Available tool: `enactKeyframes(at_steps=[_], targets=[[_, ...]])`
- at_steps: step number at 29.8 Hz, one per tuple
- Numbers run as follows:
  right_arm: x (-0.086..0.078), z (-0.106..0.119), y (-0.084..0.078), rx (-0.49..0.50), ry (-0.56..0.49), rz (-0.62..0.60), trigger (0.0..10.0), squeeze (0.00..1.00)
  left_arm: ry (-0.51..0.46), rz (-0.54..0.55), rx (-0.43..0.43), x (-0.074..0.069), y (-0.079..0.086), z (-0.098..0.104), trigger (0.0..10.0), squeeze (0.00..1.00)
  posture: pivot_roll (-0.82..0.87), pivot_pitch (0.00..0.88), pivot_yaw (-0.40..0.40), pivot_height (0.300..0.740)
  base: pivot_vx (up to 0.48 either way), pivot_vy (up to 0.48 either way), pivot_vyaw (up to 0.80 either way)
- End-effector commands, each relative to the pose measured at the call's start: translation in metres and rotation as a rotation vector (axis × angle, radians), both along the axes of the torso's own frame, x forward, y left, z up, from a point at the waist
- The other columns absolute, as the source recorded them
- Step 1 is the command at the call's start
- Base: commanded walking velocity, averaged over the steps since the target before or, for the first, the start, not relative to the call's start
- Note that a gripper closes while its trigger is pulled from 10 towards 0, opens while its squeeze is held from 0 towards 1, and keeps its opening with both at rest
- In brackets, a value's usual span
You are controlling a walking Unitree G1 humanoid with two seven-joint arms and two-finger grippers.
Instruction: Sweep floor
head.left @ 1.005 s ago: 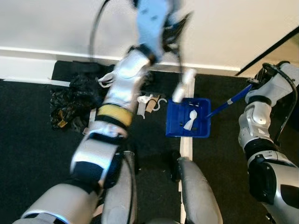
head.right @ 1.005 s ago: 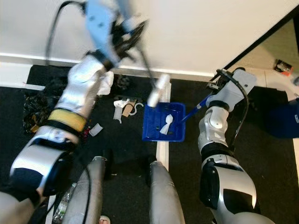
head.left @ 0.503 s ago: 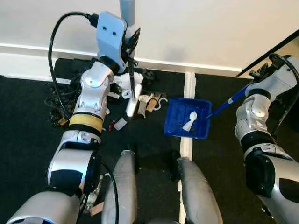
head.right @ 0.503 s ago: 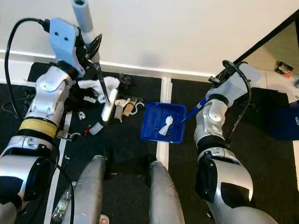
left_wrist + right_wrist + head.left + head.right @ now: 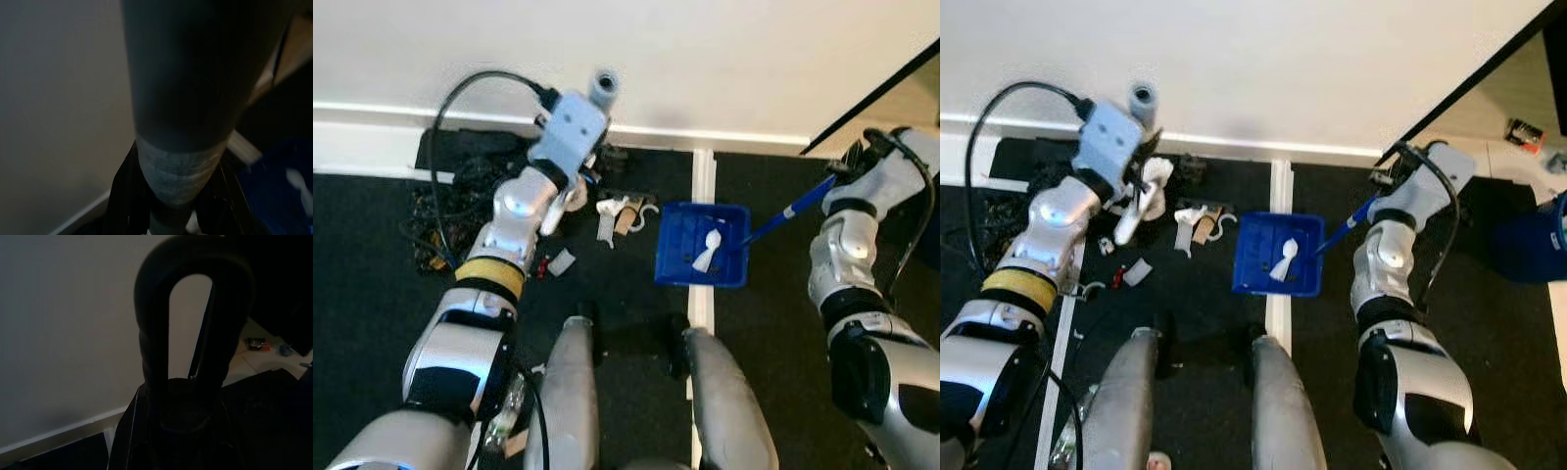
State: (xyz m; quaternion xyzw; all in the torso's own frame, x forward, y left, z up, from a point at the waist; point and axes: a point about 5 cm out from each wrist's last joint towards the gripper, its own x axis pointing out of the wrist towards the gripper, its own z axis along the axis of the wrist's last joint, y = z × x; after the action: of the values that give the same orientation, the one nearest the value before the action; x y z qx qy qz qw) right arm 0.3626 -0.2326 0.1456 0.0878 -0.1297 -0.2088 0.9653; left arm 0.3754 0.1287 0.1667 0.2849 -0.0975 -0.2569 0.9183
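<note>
Two arms reached out over the black floor mat (image 5: 372,313) that ran up to the white baseboard (image 5: 372,127). The left gripper (image 5: 1139,171) was closed around the grey broom handle (image 5: 1143,97), near the mat's far edge close to the baseboard; the handle's open top end pointed up toward the wall, and in the left wrist view the handle (image 5: 181,107) ran thick and dark between the black fingers (image 5: 124,196). Just beside that gripper lay a scatter of litter (image 5: 619,211): white and tan scraps, a small grey piece (image 5: 561,261) and a tangle of dark cords (image 5: 440,211) toward the mat's left edge. The blue dustpan (image 5: 690,245) sat flat on the mat, straddling the white strip (image 5: 702,176) that crossed it, well apart from the left gripper and near the litter. A white crumpled scrap (image 5: 708,247) lay inside the pan. Its blue handle (image 5: 788,211) slanted up to the right gripper (image 5: 847,176), which was clamped on the handle's dark looped end (image 5: 190,298), as the right wrist view showed. The robot's two grey legs (image 5: 724,401) stood at the mat's near edge.
</note>
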Motion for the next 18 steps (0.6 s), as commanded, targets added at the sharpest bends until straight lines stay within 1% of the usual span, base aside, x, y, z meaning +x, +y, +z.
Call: enactKeyframes(at_steps=[1,2,4,5,8,9,10,12,14,15,16,18], targets=[[-0.006,-0.019,0.001,0.006,0.080,0.020,10.0,0.00,0.084,-0.093,0.088,-0.012,-0.023,-0.032,10.0,0.00,0.06,0.429,-0.071,0.740,0.000,0.000,0.00],[-0.006,-0.020,0.001,0.003,0.083,0.019,10.0,0.00,0.098,-0.119,0.106,-0.014,-0.031,-0.038,10.0,0.00,0.06,0.429,-0.070,0.740,0.000,0.000,0.00],[-0.006,-0.019,0.001,-0.003,0.083,0.023,10.0,0.00,0.106,-0.136,0.099,-0.016,-0.040,-0.041,10.0,0.00,0.05,0.430,-0.069,0.740,0.000,0.000,0.00],[-0.006,-0.019,0.001,-0.003,0.083,0.023,10.0,0.00,0.106,-0.136,0.099,-0.016,-0.040,-0.041,10.0,0.00,0.05,0.430,-0.069,0.740,0.000,0.000,0.00],[-0.006,-0.022,0.003,-0.020,0.110,0.047,10.0,0.00,0.106,-0.159,0.079,-0.016,-0.056,-0.041,10.0,0.00,0.05,0.438,-0.064,0.740,0.000,0.000,0.00],[-0.006,-0.024,0.003,-0.022,0.114,0.050,10.0,0.00,0.100,-0.157,0.058,-0.015,-0.062,-0.039,10.0,0.00,0.05,0.438,-0.064,0.740,0.000,0.000,0.00],[-0.006,-0.024,0.003,-0.022,0.114,0.050,10.0,0.00,0.100,-0.157,0.058,-0.015,-0.062,-0.039,10.0,0.00,0.05,0.438,-0.064,0.740,0.000,0.000,0.00],[-0.008,-0.027,0.005,-0.029,0.120,0.056,10.0,0.00,0.087,-0.139,0.007,-0.010,-0.071,-0.030,10.0,0.00,0.04,0.437,-0.061,0.740,0.000,0.000,0.00],[-0.008,-0.028,0.006,-0.034,0.122,0.059,10.0,0.00,0.080,-0.131,-0.008,-0.009,-0.075,-0.027,10.0,0.00,0.04,0.437,-0.061,0.740,0.000,0.000,0.00],[-0.010,-0.031,0.009,-0.042,0.129,0.069,10.0,0.00,0.070,-0.125,-0.057,-0.007,-0.084,-0.019,10.0,0.00,0.04,0.437,-0.061,0.740,0.000,0.000,0.00],[-0.010,-0.031,0.009,-0.042,0.129,0.069,10.0,0.00,0.070,-0.125,-0.057,-0.007,-0.084,-0.019,10.0,0.00,0.04,0.437,-0.061,0.740,0.000,0.000,0.00],[-0.011,-0.034,0.009,-0.042,0.139,0.069,10.0,0.00,0.067,-0.127,-0.124,-0.006,-0.096,-0.010,10.0,0.00,0.05,0.439,-0.059,0.740,0.000,0.000,0.00]])
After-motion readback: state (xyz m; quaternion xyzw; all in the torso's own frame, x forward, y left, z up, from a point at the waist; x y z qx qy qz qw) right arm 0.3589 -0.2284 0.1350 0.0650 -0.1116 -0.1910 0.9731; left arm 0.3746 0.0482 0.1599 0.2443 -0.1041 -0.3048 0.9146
